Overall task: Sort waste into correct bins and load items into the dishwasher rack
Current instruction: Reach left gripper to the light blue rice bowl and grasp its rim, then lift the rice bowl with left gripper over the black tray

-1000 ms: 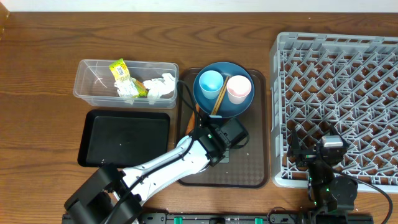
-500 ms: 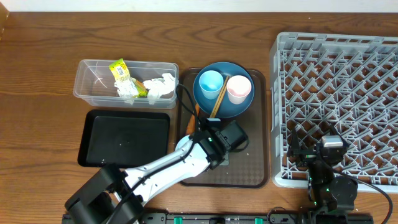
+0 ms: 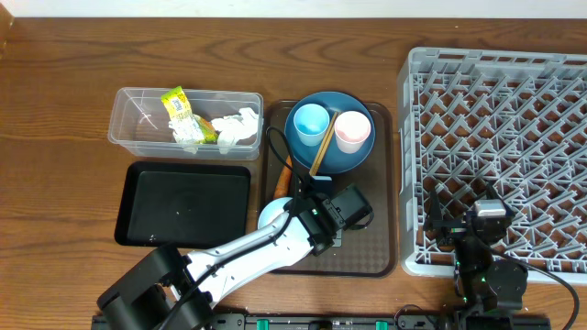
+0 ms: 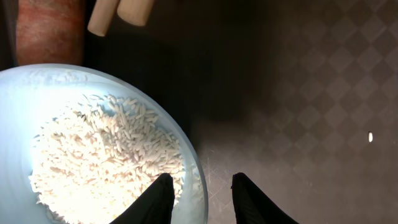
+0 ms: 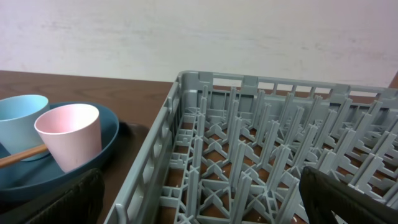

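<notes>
since a second ago the left gripper [image 4: 200, 186] has shifted a little rightward and nearer the table's front edge over the brown serving tray [image 3: 376, 247], exposing more of the white-and-light-blue bowl [image 3: 273, 213]. i note nothing else displaced.

left jaws: part-way apart, astride the bowl's right rim, with one finger [image 4: 155, 200] over the rice [image 4: 99, 155] and the other over the tray surface. there is a gap on each side of the rim, and i see no clamp on it.

the bowl sits at the tray's left edge, rice heaped inside. a small orange carrot [image 4: 50, 31] lies just beyond it, beside the ends of the chopsticks [image 4: 121, 12]. one stray grain [image 4: 370, 137] lies on the tray, well apart from the bowl.

the dark blue plate [image 3: 328, 158] is at the tray's far end and carries the light blue cup [image 3: 311, 120] and the pale pink cup [image 3: 352, 131], both upright, with the chopsticks leaning across between them.

the clear tub [image 3: 138, 124] holds the snack wrapper [image 3: 177, 105] and the tissue [image 3: 237, 128]. the black tray [image 3: 183, 202] sits just in front of it.

the right gripper [image 5: 200, 199] is over the near-left corner of the dishwasher rack [image 3: 500, 119], its jaws spread wide with nothing between them.
</notes>
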{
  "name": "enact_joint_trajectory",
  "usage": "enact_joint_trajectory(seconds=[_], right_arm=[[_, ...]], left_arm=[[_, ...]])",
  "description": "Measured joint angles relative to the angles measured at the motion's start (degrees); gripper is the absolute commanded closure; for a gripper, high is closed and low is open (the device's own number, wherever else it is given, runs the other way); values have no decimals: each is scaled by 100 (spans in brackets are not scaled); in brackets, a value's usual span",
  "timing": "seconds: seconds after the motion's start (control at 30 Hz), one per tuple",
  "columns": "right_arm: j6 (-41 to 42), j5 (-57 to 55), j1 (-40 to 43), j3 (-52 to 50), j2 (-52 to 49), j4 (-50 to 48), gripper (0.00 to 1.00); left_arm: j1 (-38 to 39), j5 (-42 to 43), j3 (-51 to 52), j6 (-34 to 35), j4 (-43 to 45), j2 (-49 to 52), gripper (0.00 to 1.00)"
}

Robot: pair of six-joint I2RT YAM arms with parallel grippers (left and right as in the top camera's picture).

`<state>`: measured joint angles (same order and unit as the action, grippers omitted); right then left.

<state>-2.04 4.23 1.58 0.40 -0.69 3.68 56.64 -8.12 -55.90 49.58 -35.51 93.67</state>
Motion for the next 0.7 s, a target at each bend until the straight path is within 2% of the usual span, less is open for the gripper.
enact_joint_trajectory(seconds=[0.5, 0.63, 0.7], right_arm=[[2, 0, 0, 0, 0, 0, 1], [2, 0, 0, 0, 0, 0, 1], [2, 0, 0, 0, 0, 0, 1]], left_arm=[[0, -90, 258, 0, 278, 0, 66], [0, -90, 258, 4, 284, 0, 78], [0, -105, 258, 4, 284, 0, 79]])
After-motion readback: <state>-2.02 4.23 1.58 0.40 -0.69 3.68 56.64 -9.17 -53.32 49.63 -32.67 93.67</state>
